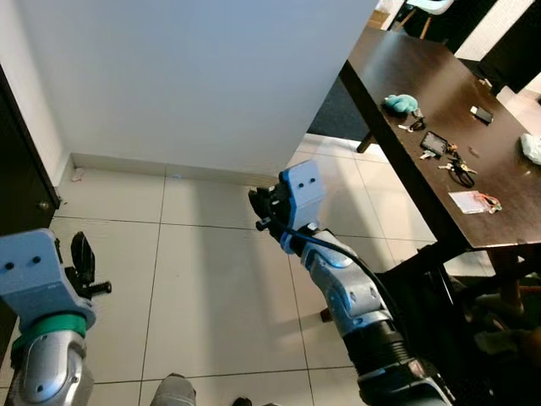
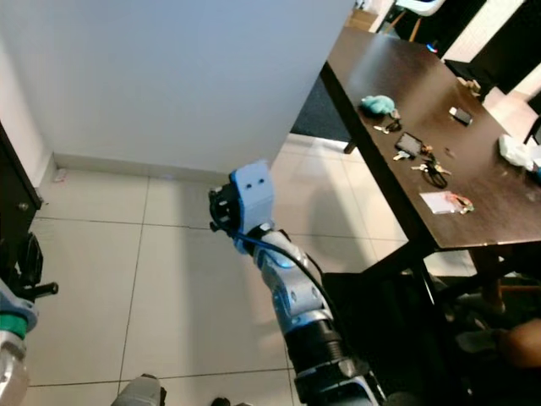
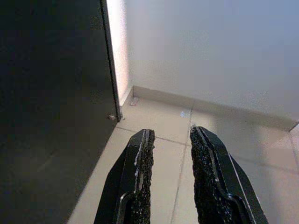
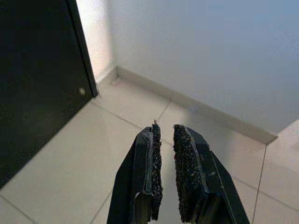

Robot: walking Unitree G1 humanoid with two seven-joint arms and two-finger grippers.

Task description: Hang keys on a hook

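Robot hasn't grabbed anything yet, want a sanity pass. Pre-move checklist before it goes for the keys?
1. Keys located: ok. A bunch of keys lies on the dark table, to the robot's right.
2. Which set to take: cannot tell. A teal pouch with a clip and a tagged set also lie there.
3. Left gripper free: ok. Jaws open, nothing between them, aimed at the floor by a dark door.
4. Right gripper free: ok. Nothing held, jaws apart by a thin gap, facing the white wall.
5. Right gripper lined up on the keys: not ok.
6. Hook located: cannot tell.
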